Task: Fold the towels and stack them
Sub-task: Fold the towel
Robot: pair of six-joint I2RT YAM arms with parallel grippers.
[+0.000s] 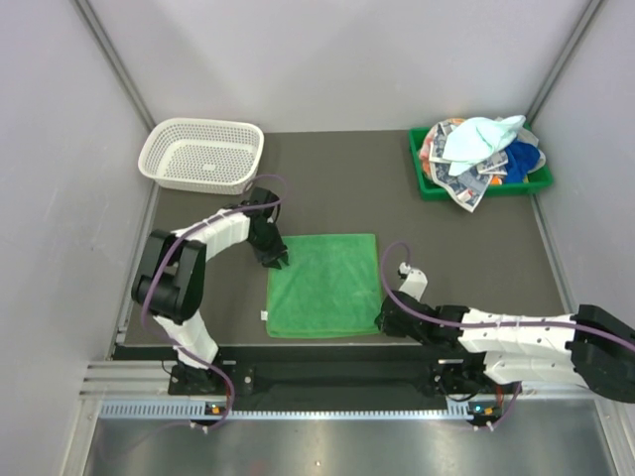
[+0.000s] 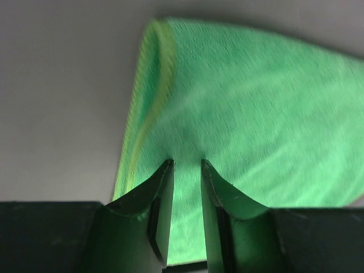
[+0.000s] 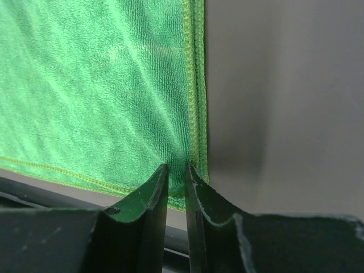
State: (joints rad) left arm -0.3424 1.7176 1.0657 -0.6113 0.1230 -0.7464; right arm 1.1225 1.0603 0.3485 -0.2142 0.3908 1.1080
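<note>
Got the bright green towel (image 1: 322,286) flat and folded in half by the middle of the table's (image 1: 337,188) near edge, other towels (image 1: 481,149) heaped in the green tray (image 1: 417,169) at the far right corner, white basket (image 1: 203,127) at the far left corner. My left end effector (image 1: 275,260) sits on the towel's far left corner and the right end effector (image 1: 385,319) on its near right corner, so diagonal corners; the step looks like getting a grip for the next fold. Both wrist views show the jaws narrow with tips pressed to the cloth, some puckering at the left tips and the hem running into the right gap, but I cannot tell if either has fabric caught. To do it well I'd confirm a real pinch on each side before any lift, catch the hem and not just surface pile, raise low and even, and bring edge to matching edge; a diagonal pull would likely skew it, so regripping one corner seems worth it
</note>
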